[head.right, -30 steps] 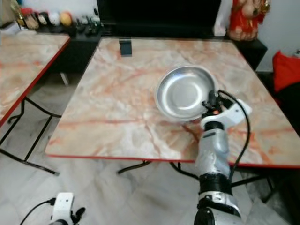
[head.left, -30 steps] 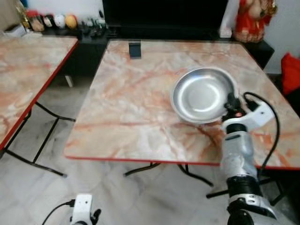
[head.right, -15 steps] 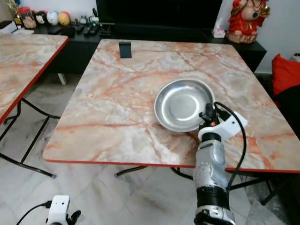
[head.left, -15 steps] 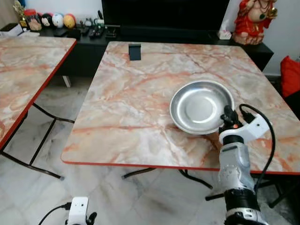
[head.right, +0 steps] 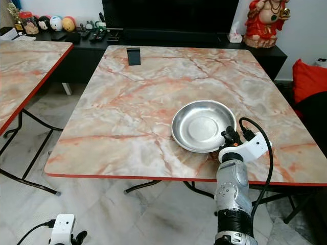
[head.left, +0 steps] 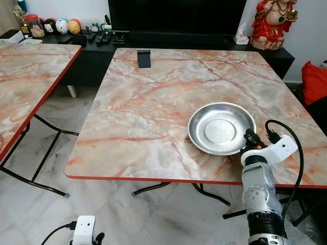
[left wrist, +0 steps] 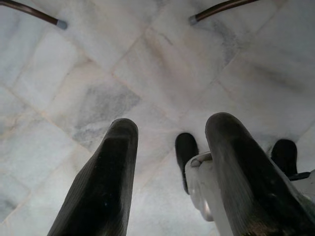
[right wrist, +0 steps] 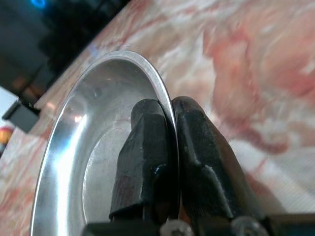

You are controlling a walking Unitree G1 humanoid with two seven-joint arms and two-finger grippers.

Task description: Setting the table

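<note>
Steel plate [head.left: 220, 127] on or just above the marble table [head.left: 148, 102], toward its near right edge, rim pinched between the closed fingers of the right gripper [right wrist: 165, 147]. Left gripper [left wrist: 170, 162] idle below the table, fingers spread, holding nothing. Risk judged from here: thin rim grip near the table's edge, so a slip or tug could tip the plate or drag it off.

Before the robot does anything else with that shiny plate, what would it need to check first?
1. Grip: right gripper pinches the steel plate's near rim between both fingers: ok.
2. Plate over the marble table, near its front edge: ok.
3. Plate flat on the tabletop or a bit lifted: cannot tell.
4. Nothing lying inside the plate: ok.
5. Small dark stand far off at the back edge: ok.
6. Left gripper open, hanging over the floor, out of the way: ok.
</note>
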